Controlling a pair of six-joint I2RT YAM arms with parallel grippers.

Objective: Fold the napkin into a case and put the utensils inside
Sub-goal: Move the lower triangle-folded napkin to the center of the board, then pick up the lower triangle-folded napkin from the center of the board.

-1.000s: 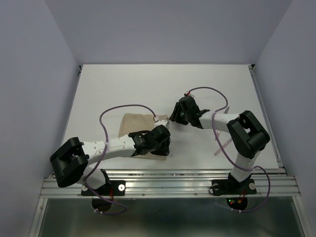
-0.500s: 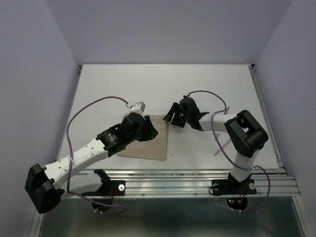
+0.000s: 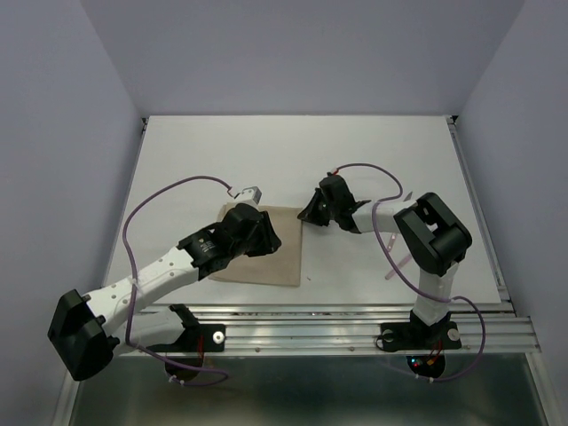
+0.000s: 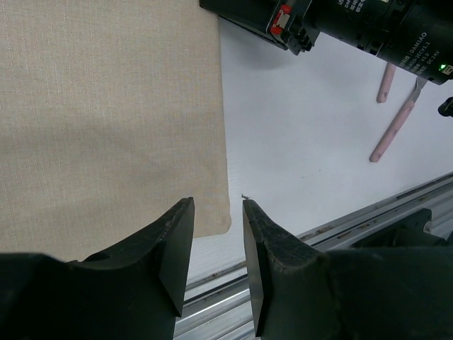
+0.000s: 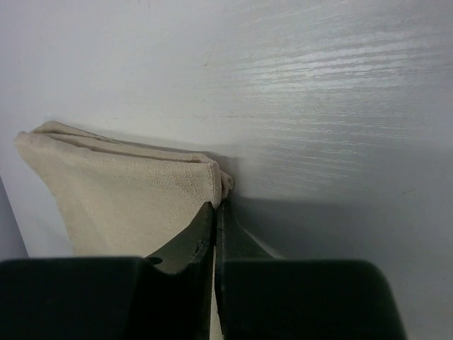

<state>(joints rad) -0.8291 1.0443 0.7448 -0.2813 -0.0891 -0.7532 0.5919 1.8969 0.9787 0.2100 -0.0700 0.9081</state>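
— What's the napkin (image 4: 106, 106) made of?
— Matt beige cloth with a fine weave, slightly coarse.
— And the table (image 5: 318, 85)?
— White and smooth, with faint streaks and a slight sheen.
— The utensils (image 4: 394, 124)?
— Pale pink handles, smooth and plastic-looking. The left gripper's fingers (image 4: 173, 248) are dark matt plastic, and the rail (image 3: 302, 335) is bare ribbed metal.

- The far half of the white tabletop (image 3: 293, 146) is bare from one pale lilac side wall (image 3: 80, 133) to the other, leaving a wide passage.
- The flat beige-tan cloth napkin (image 3: 284, 257) fills the near middle. The left pincer (image 4: 216, 205), jaws apart, and its white arm (image 3: 151, 277) hang over it.
- The right pincer (image 5: 214, 205), clamped on the napkin's far right corner, and its arm (image 3: 430, 240) bar the right middle.
- Two pink-handled utensils (image 4: 396, 124) lie right of the napkin, with a bare strip between.
- A ribbed metal rail (image 3: 302, 315) bounds the near edge.
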